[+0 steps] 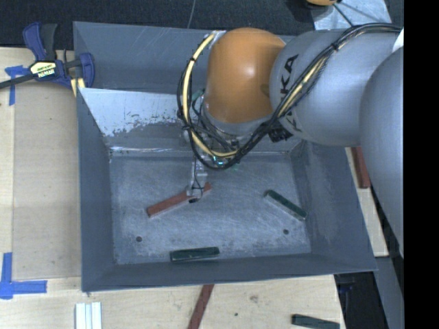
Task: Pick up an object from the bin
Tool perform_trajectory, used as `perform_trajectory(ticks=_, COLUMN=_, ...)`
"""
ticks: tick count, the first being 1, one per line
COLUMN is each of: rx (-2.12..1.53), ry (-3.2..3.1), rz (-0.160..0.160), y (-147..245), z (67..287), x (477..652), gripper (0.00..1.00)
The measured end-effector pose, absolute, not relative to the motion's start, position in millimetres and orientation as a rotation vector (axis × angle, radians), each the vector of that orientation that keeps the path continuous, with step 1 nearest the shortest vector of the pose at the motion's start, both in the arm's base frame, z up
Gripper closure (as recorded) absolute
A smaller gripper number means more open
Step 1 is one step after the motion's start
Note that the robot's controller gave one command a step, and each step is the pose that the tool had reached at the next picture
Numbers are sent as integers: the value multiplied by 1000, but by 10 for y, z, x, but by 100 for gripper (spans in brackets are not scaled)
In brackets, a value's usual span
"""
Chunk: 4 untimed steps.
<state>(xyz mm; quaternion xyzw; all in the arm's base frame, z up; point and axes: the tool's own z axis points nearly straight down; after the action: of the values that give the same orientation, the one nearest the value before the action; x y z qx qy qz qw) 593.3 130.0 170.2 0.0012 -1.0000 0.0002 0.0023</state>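
Note:
My gripper (197, 190) hangs below the orange dome near the middle of the bin, its tip down at the right end of a flat reddish-brown stick (170, 205). The stick lies slanted on the bin floor, running left and down from the fingertips. The fingers look close together at the stick's end, but I cannot make out whether they clasp it. A dark green bar (285, 204) lies to the right, apart from the gripper. Another dark green bar (195, 254) rests along the front wall.
The arm and its cable loops cover the back right part of the bin. The far-left strip of the floor and the stretch between stick and right green bar hold nothing.

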Motion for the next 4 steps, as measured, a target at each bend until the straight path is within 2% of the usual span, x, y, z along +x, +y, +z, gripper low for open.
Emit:
perform_trajectory(ticks=1, rx=0, ry=-3145, rz=-2, y=1297, z=1745, x=5953, gripper=0)
perform_trajectory(ticks=2, rx=76, ry=-3152, rz=-2, y=1392, z=1379, x=5862, gripper=0)
perform_trajectory(ticks=3, rx=399, ry=-3120, rz=-1, y=1167, z=710, x=5800, gripper=100)
perform_trajectory(ticks=4, rx=398, ry=-3120, rz=-1, y=1167, z=710, x=5800, gripper=100)
